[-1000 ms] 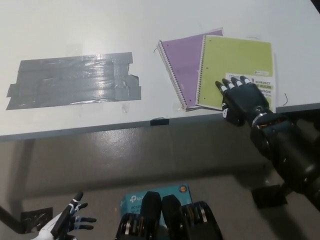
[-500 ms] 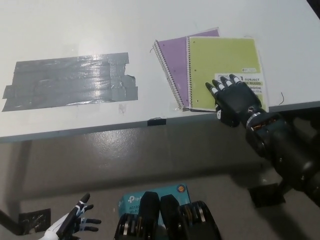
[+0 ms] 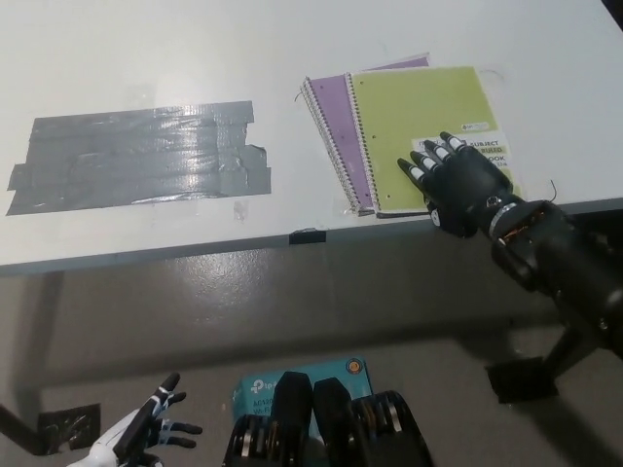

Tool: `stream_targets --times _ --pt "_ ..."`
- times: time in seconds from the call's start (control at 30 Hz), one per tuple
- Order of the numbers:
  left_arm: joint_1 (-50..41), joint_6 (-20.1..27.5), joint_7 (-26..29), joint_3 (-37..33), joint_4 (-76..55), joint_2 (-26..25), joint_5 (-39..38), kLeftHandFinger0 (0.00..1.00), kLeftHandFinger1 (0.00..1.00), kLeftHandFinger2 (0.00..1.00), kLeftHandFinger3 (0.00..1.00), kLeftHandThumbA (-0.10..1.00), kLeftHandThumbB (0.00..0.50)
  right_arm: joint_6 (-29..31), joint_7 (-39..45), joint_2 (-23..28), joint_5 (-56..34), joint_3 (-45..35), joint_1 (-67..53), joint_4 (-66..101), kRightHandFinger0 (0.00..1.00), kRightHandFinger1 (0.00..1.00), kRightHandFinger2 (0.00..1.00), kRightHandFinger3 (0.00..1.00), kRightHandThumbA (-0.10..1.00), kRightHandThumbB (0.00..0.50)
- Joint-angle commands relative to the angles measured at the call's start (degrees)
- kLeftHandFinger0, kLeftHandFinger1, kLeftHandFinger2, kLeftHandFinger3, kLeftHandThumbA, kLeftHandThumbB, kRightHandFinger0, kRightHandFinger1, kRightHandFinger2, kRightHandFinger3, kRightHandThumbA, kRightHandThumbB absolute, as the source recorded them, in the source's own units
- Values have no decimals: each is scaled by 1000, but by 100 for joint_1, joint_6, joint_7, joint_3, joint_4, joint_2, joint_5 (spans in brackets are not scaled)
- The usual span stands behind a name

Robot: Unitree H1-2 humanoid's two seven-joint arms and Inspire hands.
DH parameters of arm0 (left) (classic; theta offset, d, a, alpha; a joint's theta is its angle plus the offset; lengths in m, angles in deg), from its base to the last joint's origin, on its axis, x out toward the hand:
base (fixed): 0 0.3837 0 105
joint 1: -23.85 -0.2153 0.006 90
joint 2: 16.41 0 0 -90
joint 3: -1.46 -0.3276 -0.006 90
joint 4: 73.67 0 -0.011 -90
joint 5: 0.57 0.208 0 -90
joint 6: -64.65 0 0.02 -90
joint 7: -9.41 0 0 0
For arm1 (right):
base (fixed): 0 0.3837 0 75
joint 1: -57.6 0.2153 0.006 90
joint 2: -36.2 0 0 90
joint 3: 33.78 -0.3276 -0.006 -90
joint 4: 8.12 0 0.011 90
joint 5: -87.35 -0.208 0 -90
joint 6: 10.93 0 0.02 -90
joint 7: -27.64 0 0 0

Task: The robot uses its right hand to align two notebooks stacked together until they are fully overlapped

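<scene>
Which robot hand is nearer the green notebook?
Right. The black right robot hand lies flat on the green notebook; the white left robot hand hangs open below the table, far away.

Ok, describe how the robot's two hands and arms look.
The right hand is black with white bands on its fingers; a silver ring sits at the wrist, and behind it runs a thick, matte black forearm. The left hand is white with black segments on slim fingers.

You can read "tp-link" on the teal box (image 3: 255, 388) on the floor; the green notebook's (image 3: 419, 122) white label partly reads "SUBJECT".
</scene>
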Motion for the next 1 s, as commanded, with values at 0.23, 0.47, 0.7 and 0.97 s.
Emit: stream_targets --times 0.23,0.47,0.7,0.97 --pt "100 53 -57 -66 -229 -46 103 810 714 700 1000 1000 500 851 -521 -97 433 365 327 -470 1000 1000 1000 1000 1000 500" --pt "53 91 -71 -212 -339 -75 213 782 708 688 1000 1000 500 898 -495 -228 604 591 422 -460 1000 1000 1000 1000 1000 500" --pt "58 154 -52 -195 -313 -47 199 795 690 697 1000 1000 500 898 -594 -395 542 515 521 -653 1000 1000 1000 1000 1000 473" --pt "51 67 -37 -248 -359 -43 286 774 695 698 1000 1000 500 650 -190 -466 430 368 414 -569 1000 1000 1000 1000 1000 500"
